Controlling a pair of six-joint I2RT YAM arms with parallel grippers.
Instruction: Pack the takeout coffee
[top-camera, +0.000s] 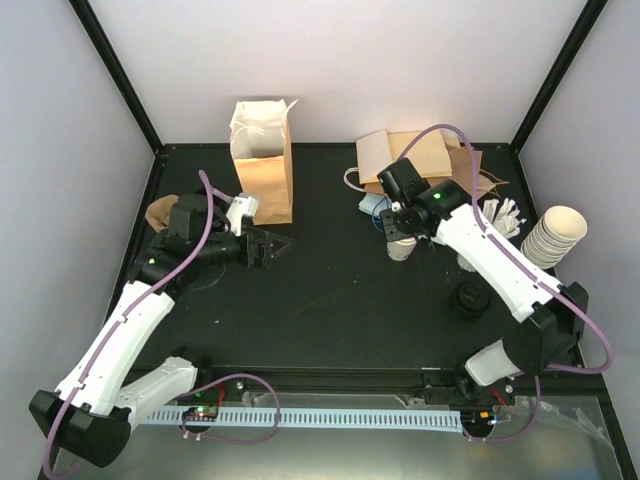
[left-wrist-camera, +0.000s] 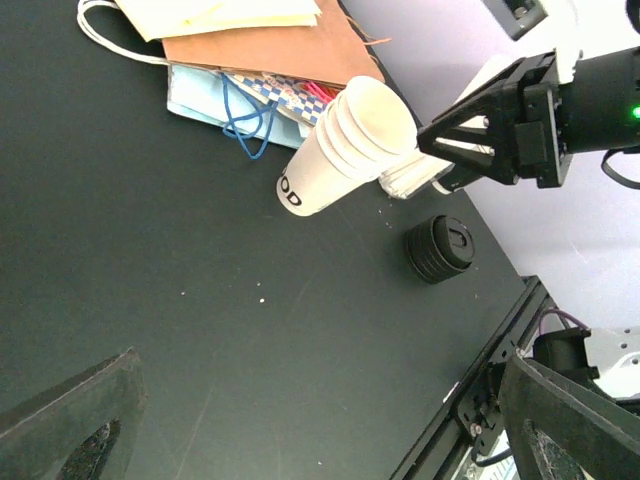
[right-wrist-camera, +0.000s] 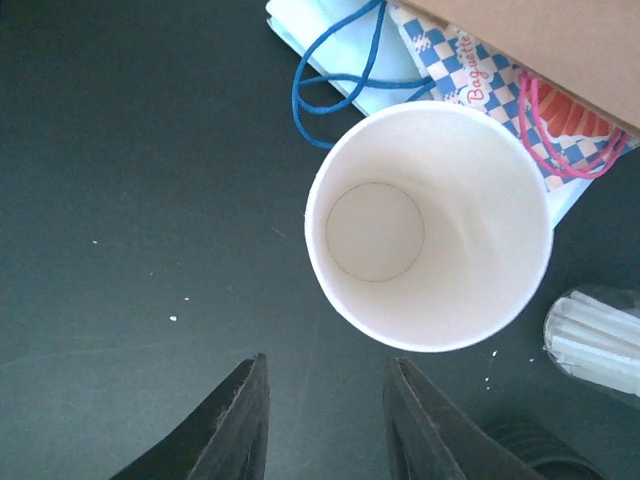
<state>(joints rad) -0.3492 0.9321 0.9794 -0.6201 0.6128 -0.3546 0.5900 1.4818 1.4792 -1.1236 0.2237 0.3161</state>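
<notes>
I see the coffee cup (right-wrist-camera: 430, 235) standing lidless right of the tabletop's middle, below my right gripper (right-wrist-camera: 327, 368), whose fingers stand narrowly apart on nothing. The black lid (top-camera: 470, 297) lies apart, nearer the right edge. My left gripper (top-camera: 262, 245) is spread wide and empty.

Your cup (top-camera: 402, 247) is cream-white paper with black lettering on its side. It stands upright, open-topped and empty, at about 3 o'clock from the middle of the top view. In the left wrist view you see several nested rims at its mouth. Its black round lid (top-camera: 470, 298) lies apart at the cup's 4 o'clock.
</notes>
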